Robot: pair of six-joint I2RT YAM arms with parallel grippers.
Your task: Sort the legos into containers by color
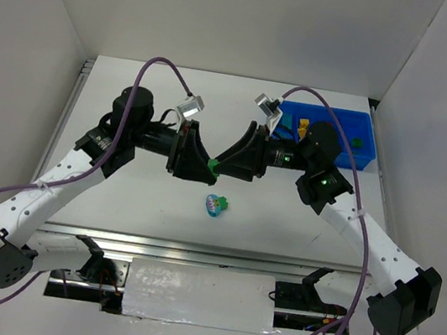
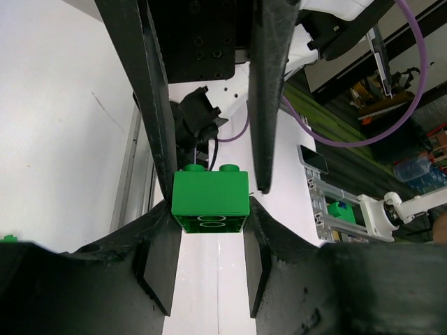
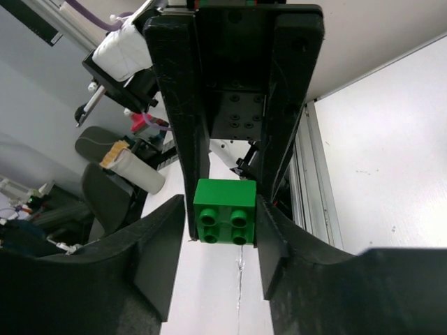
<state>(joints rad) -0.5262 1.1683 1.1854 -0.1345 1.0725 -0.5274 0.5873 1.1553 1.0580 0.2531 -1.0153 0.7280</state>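
Top external showed my left gripper [image 1: 200, 164] and right gripper [image 1: 225, 165] tip to tip above the middle of the table [image 1: 282, 228], with 1 green brick [image 1: 213, 166] between them. 1 multicoloured brick [image 1: 216, 205] lay just nearer the near edge, and the blue tray [image 1: 334, 114] sat at the far right corner.

Left wrist showed my left fingers [image 2: 157, 258] clamped on the green brick.

Right wrist showed my right fingers [image 3: 157, 244] flanking it closely on both sides; I couldn't tell whether they pressed on it.
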